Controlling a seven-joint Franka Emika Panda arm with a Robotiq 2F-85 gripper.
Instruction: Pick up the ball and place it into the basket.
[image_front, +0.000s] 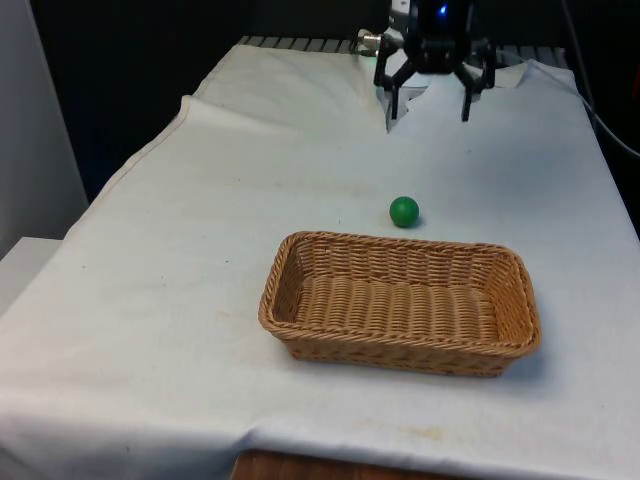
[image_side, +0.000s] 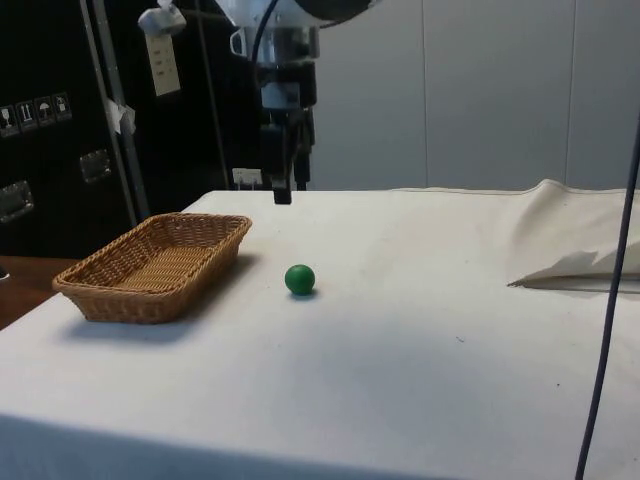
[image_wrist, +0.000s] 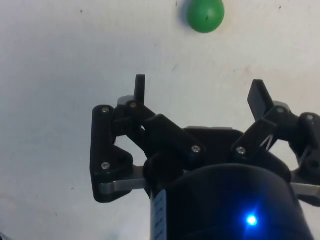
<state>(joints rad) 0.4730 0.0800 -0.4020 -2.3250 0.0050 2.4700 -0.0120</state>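
Overall light: you have even, fairly bright indoor light on the white table cloth (image_front: 200, 300), with nothing washed out.
Source: shadows suggest it comes from overhead.
Basket shadow: the woven tan wicker basket (image_front: 400, 300) casts a soft, faint shadow close under its walls; in the side view it lies along the near base.
Ball shadow: the small green round ball (image_side: 300, 279) has only a small dark patch directly beneath it.
Background: behind the basket in the side view you see a near-black panel with white labels and metal latches.
Wrist view: the cloth looks greyer, and the black two-finger gripper (image_wrist: 200, 92) reads dark with little surface detail.
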